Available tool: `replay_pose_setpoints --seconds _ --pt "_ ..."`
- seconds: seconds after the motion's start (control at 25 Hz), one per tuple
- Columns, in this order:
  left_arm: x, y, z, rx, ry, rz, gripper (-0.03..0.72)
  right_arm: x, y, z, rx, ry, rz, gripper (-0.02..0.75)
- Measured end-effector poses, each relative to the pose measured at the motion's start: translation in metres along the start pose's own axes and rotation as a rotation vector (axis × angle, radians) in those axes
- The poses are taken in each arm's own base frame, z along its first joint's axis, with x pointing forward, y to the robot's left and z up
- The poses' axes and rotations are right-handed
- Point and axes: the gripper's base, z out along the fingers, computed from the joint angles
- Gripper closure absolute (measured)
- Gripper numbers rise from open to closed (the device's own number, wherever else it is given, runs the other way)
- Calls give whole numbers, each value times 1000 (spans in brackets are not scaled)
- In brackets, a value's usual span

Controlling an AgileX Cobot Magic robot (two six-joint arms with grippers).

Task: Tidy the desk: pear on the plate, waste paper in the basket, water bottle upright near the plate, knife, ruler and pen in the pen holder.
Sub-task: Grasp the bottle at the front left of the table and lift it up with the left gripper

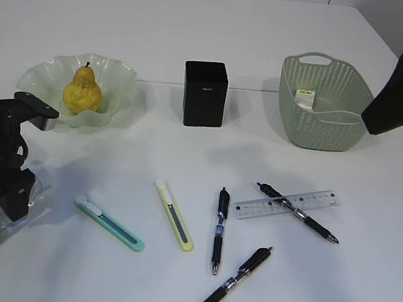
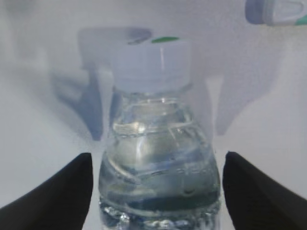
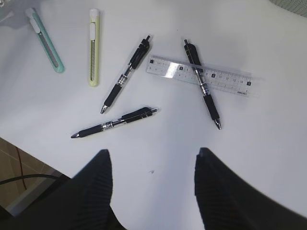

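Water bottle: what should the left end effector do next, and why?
Probably close on the water bottle. The left end effector stands open with a finger either side of the bottle below the white cap, not visibly touching, and the bottle lies on the desk.

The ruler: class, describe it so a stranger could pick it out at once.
Start at the pale green basket on the desk's right, then look just in front. The ruler lies flat there, clear plastic with fine black markings, the only flat see-through item, with a black pen crossing it.
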Motion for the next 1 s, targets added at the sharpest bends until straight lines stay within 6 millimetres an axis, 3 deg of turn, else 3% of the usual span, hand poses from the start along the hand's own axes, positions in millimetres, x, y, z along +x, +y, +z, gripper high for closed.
replay_pose_setpoints --seconds 0.16,0.64,1.0 --pt "0 0 0 -1 0 -1 113 0 0 0 1 -2 0 297" --pt "0 0 0 1 7 -2 262 0 0 0 0 -4 -2 297" --pt "1 -2 0 27 10 -21 291 -1 0 0 0 -6 -2 297"
